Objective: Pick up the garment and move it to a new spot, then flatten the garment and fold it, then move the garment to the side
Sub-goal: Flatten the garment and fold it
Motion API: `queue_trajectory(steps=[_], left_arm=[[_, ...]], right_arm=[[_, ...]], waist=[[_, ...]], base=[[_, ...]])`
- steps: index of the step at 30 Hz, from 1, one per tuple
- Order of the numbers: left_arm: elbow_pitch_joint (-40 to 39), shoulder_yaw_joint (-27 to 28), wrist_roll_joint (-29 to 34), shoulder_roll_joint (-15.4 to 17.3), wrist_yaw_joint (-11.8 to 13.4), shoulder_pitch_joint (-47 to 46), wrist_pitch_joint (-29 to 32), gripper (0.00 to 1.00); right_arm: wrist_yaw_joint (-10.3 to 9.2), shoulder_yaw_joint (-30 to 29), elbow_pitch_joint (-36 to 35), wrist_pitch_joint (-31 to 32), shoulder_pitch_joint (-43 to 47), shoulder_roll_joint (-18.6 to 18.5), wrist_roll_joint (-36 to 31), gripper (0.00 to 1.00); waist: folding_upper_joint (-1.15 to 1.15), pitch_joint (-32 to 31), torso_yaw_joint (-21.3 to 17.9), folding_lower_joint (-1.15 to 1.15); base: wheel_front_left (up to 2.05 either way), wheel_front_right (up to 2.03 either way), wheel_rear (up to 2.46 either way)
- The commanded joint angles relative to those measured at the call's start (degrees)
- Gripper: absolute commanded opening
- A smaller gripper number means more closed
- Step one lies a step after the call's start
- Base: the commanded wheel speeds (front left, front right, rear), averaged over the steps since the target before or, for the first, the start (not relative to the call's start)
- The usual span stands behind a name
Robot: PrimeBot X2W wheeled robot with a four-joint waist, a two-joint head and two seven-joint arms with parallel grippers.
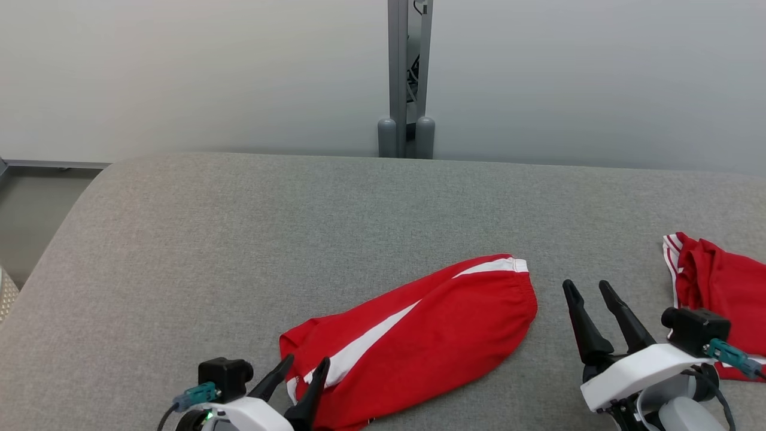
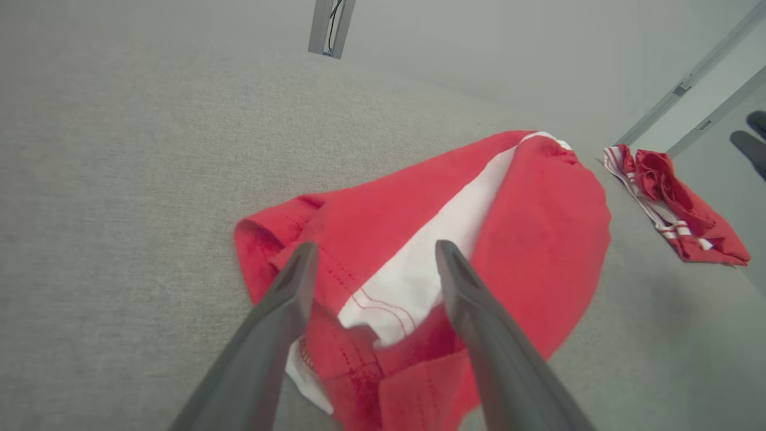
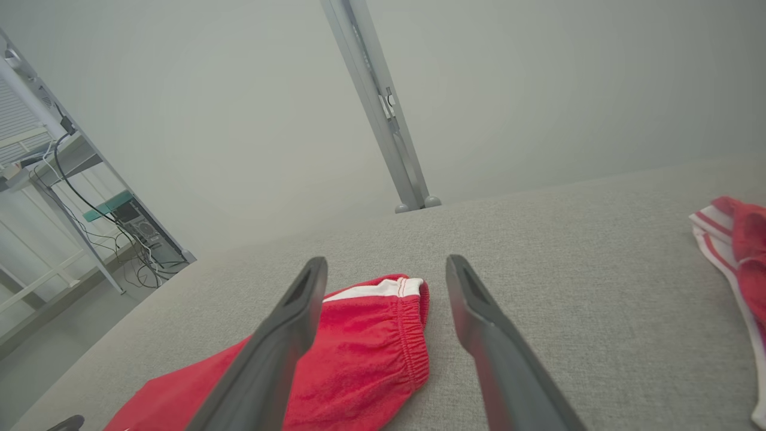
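The garment (image 1: 413, 341), red shorts with a white side stripe, lies folded on the grey padded table (image 1: 239, 239), its elastic waistband toward the right. My left gripper (image 1: 305, 362) stands open at the garment's lower left end, its fingers just over the hem (image 2: 359, 311). My right gripper (image 1: 589, 287) is open too, on bare table right of the waistband (image 3: 413, 335), holding nothing.
A second red garment with white stripes (image 1: 715, 287) lies crumpled at the table's right edge, behind my right wrist. A grey post (image 1: 407, 78) stands behind the table's far edge. The table's left edge drops to the floor (image 1: 36, 215).
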Motion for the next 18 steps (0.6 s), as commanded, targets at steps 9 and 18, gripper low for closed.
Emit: queue_trajectory(steps=[9, 18], left_arm=[[-10.01, -9.03, -15.06, 8.93, -0.06, 2.04, 8.54, 1.00], [-10.22, -12.29, -18.00, 11.60, -0.07, 0.53, 10.44, 1.00]], right_arm=[[0.01, -0.45, 0.56, -0.28, 0.69, 0.00, -0.03, 1.00], [0.01, 0.05, 0.78, -0.27, 0.41, 0.28, -0.06, 1.00]], waist=[[0.00, 0.22, 0.45, 0.00], [0.00, 0.37, 0.38, 0.00]], base=[[0.00, 0.00, 0.00], [0.00, 0.00, 0.00]])
